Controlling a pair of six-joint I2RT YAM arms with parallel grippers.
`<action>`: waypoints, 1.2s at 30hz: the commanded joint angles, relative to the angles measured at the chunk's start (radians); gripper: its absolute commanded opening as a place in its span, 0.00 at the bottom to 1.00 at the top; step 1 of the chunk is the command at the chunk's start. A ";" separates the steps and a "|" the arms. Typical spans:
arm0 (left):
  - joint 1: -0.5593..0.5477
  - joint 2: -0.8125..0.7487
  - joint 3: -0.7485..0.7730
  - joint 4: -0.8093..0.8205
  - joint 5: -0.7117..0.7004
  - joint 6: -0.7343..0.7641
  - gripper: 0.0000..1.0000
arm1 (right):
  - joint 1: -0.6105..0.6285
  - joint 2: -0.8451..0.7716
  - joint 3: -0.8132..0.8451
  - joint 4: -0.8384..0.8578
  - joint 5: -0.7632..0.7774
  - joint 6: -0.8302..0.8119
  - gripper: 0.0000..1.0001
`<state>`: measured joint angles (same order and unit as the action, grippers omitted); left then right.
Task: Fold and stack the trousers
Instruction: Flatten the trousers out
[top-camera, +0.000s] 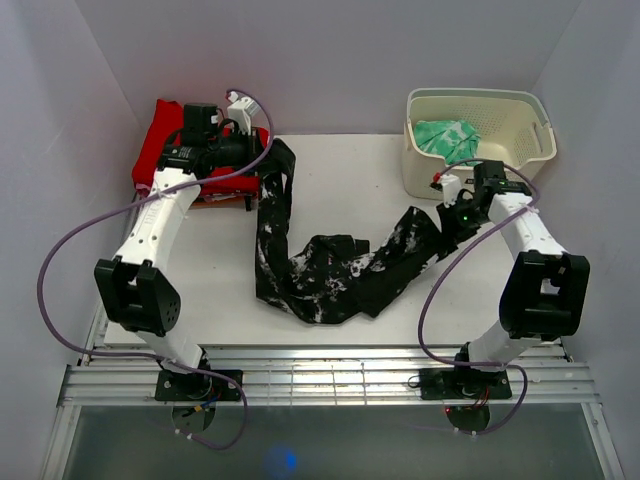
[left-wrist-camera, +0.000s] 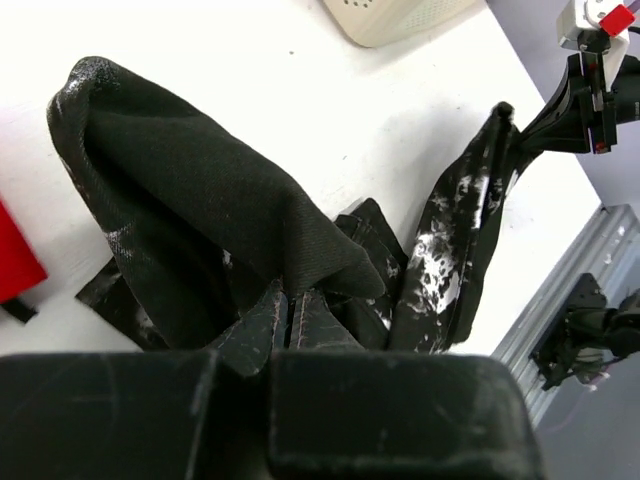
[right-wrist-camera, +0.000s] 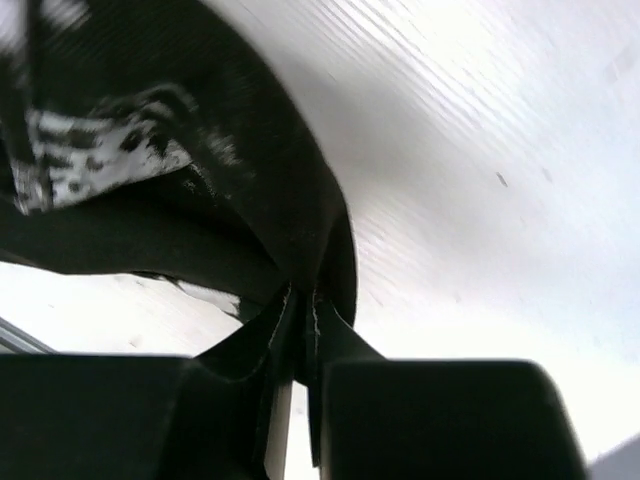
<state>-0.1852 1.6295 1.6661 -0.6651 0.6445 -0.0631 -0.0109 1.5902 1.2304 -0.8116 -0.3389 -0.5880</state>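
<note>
1. Left gripper (left-wrist-camera: 288, 322): the jaws are pressed together on a pinch of black cloth. From the fingertips, one end of the trousers (top-camera: 320, 275) hangs in a loose, rounded fold.
2. Right gripper (right-wrist-camera: 300, 318): the jaws are closed tight on another fold of the same garment. The cloth is wedged between the two fingers, and white splatter marks show on the fabric just beyond them.
3. Trousers, overall position: the garment spans the table (top-camera: 350, 170) in a broad U between the two arms.
   - One end is at the far left, in the left gripper.
   - The cloth runs toward the near centre, where it lies bunched and crumpled.
   - It then climbs to the right gripper, just in front of the basket (top-camera: 522, 108).
   - In the left wrist view, the right-hand end rises off the tabletop to its grip point.
4. Red garment (top-camera: 152, 152): it lies at the far-left corner of the table, partly under the left arm's wrist, beside the held end of the trousers.
5. Basket: cream plastic, standing at the far-right corner. A green patterned cloth (top-camera: 448, 138) lies inside it against the left wall.
</note>
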 joint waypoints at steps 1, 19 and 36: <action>0.003 0.055 0.116 0.035 0.138 -0.029 0.00 | -0.093 0.004 0.034 -0.115 0.072 -0.090 0.13; 0.001 0.141 0.113 0.030 0.124 -0.018 0.00 | 0.570 -0.222 -0.273 -0.049 0.003 -0.099 0.81; 0.089 -0.190 -0.331 -0.033 -0.290 0.161 0.00 | 0.703 -0.030 -0.445 0.198 0.259 -0.001 0.08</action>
<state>-0.1215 1.5639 1.4300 -0.6483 0.5266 -0.0082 0.6907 1.5394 0.8524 -0.6456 -0.1055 -0.6052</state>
